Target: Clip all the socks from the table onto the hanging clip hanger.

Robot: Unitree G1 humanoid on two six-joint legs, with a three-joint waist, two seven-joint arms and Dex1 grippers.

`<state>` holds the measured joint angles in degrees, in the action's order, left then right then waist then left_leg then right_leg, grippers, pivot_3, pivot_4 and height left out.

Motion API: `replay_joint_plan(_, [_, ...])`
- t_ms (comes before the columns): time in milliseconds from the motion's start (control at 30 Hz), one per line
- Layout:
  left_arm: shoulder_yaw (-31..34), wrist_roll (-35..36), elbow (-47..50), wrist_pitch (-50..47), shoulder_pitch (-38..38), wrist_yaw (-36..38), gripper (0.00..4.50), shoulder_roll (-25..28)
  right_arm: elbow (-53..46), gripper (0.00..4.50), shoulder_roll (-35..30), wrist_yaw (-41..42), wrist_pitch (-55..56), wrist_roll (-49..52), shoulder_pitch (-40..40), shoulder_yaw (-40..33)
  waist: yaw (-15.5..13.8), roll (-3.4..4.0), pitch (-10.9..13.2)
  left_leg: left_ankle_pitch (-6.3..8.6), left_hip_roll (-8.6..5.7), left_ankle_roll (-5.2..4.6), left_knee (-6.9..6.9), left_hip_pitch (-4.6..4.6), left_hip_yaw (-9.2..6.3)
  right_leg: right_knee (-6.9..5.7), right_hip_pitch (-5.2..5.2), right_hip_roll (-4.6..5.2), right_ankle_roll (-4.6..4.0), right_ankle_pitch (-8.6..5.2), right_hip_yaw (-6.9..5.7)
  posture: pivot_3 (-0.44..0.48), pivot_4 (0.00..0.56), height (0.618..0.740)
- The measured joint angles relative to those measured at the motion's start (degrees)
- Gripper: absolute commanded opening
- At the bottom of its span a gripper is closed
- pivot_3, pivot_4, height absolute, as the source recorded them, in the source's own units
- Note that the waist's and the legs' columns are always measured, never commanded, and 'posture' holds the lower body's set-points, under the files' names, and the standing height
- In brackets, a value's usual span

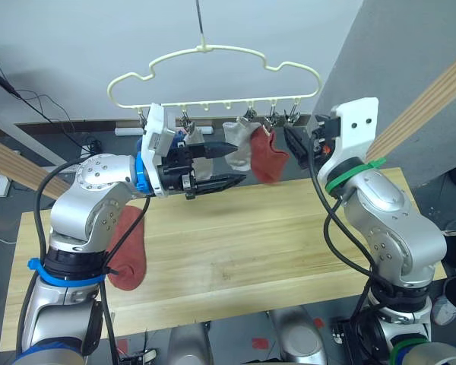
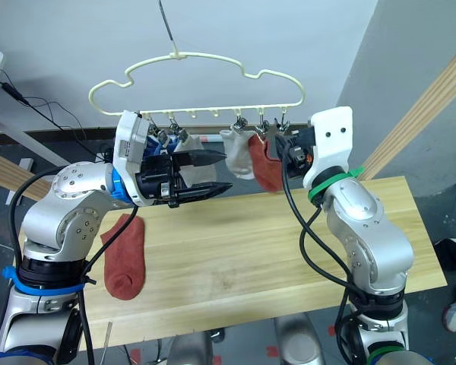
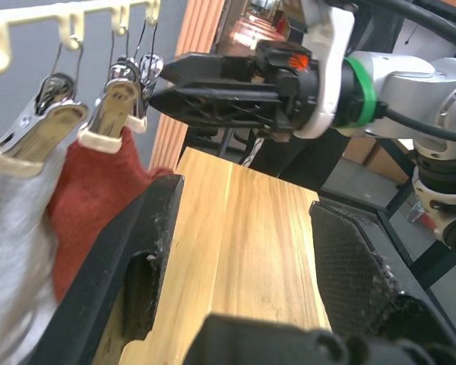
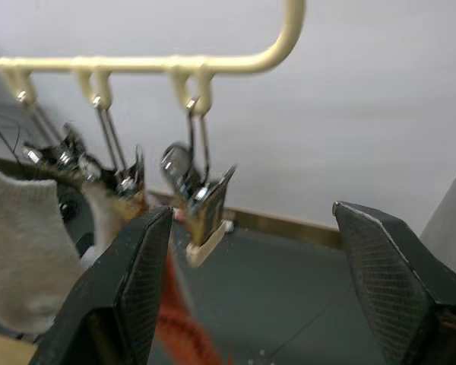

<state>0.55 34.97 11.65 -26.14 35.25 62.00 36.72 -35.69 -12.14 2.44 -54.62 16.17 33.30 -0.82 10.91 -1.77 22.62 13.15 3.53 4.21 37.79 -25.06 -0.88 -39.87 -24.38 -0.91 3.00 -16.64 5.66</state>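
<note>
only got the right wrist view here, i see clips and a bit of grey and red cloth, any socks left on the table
Observer: Yes, one rust-red sock lies flat on the table, near its left end.
Operator: is the left gripper holding anything
Observer: No, the left gripper is open and empty, just left of the hung grey sock.
Operator: where's the end clip from me
Observer: The empty end clip hangs between the right gripper's open jaws.
</note>
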Motion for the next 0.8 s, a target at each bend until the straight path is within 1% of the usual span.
replay_joint_plan(167, [0.0,-0.1,-0.1,0.3,0.4,0.2,3.00,0.0,2.2,3.51,1.1,-0.1,1.7,-1.0,0.9,0.1,0.0,0.00,0.0,0.00,0.00,0.01,0.00,0.00,0.00,0.00,0.00,0.00,0.00,0.00,0.01,-0.278,0.345,0.730])
replay_joint_plan(400, [-0.1,-0.3,-0.1,0.6,0.4,0.1,3.00,0.0,2.3,3.51,3.1,-0.5,2.0,-1.6,1.7,0.6,-0.1,0.00,0.0,0.00,0.00,0.00,0.01,0.00,-0.01,-0.02,0.00,0.01,-0.01,0.00,0.01,-0.281,0.344,0.730])
replay_joint_plan(800, [-0.3,-2.1,-1.0,2.4,0.4,0.2,3.00,-1.1,2.3,3.51,3.8,-3.5,1.7,-5.1,1.6,2.1,0.0,0.00,0.0,-0.01,0.00,0.01,0.04,0.00,-0.01,-0.06,0.00,0.01,-0.01,0.01,0.00,-0.284,0.342,0.730])
